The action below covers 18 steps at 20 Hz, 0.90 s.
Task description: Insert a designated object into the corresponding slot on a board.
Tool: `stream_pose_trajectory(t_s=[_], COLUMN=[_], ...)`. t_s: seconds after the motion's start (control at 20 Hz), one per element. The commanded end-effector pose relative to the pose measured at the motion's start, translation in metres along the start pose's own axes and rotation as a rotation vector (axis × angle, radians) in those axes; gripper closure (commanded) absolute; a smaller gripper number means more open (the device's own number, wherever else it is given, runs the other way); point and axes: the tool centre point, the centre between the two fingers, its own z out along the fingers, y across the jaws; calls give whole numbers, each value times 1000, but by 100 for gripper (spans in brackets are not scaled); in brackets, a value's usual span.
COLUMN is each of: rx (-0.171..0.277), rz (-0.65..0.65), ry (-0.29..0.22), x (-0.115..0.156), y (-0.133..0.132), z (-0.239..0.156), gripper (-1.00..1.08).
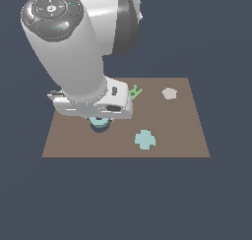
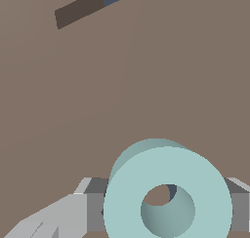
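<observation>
The light teal ring (image 2: 128,193) fills the near part of the wrist view, with grey fingers (image 2: 93,205) pressed against both of its sides. My gripper (image 2: 168,210) is shut on it. In the exterior view the gripper (image 1: 100,119) hangs low over the brown board (image 1: 177,126) towards the exterior view's left. Only a sliver of the ring (image 1: 98,120) shows beneath the hand. Directly under it, a dark arc of the slot (image 1: 100,128) peeks out. Through the ring's hole, brown and a bit of dark navy are visible.
A light teal cross (image 1: 145,139) lies on the board near its front edge. At the back, on the exterior view's right, sits a pale grey pentagon (image 1: 169,93). A green mark (image 1: 135,92) lies beside the hand. A dark bar-shaped mark (image 2: 88,8) appears in the wrist view.
</observation>
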Motion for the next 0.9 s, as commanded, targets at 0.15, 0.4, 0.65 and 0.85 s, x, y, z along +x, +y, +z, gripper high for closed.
stream_pose_trajectory(t_s=[0.15, 0.4, 0.65, 0.85], rx=[0, 0, 0, 1], rz=[-61, -83, -81, -83], ry=[0, 0, 0, -1], x=[-9, -12, -12, -12], y=[0, 0, 0, 0], z=[0, 0, 2, 10], gripper=[108, 108, 108, 108])
